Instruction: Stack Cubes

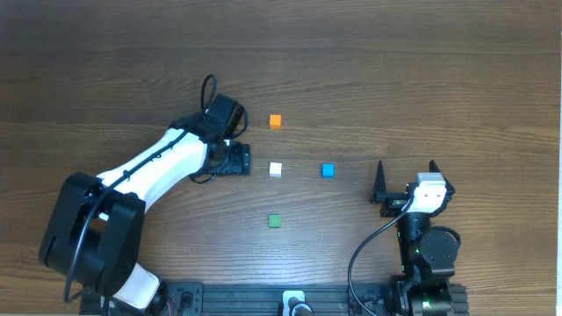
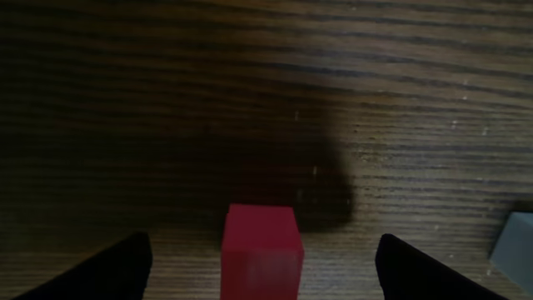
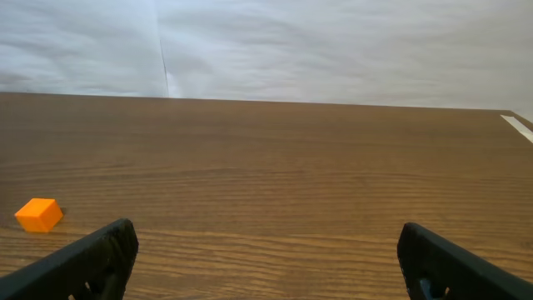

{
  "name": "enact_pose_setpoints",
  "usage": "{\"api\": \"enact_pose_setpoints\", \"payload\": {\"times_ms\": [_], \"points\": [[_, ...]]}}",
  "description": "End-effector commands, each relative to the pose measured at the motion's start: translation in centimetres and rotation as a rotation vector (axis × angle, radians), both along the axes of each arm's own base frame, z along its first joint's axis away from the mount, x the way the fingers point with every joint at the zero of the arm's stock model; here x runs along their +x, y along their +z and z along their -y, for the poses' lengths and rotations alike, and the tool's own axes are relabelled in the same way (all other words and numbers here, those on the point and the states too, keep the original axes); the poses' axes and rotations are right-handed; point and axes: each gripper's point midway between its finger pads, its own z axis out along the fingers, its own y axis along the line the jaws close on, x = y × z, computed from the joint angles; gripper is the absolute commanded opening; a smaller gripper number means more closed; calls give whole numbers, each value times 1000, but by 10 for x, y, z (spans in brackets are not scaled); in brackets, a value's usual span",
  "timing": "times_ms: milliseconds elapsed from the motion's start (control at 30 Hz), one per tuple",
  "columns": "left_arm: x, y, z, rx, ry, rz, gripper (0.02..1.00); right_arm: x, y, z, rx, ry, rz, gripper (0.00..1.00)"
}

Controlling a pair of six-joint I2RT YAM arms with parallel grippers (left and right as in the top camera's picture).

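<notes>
Straddles red cube (image 2: pixel 261 254) with left claw (image 2: pixel 262 243) open; right claw (image 3: pixel 265 233) open too. May twist cube askew if closed unevenly.

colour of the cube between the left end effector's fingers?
Red; the cube shows best in left wrist view.

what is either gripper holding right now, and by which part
Nothing is held. The left gripper is open, the red cube between its fingers but touching neither; the right gripper is open too.
</notes>
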Motion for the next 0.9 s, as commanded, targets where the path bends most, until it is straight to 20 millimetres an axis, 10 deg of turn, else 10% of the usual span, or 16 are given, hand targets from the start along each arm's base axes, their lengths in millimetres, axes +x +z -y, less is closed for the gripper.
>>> {"api": "enact_pose_setpoints", "payload": {"times_ms": [33,900], "points": [[3,-1,2,16,-5,10,814,0,-4,0,4,5,-6,993],[0,-6,3,32,-14,-4,312,0,-4,0,4,5,-6,993]]}}
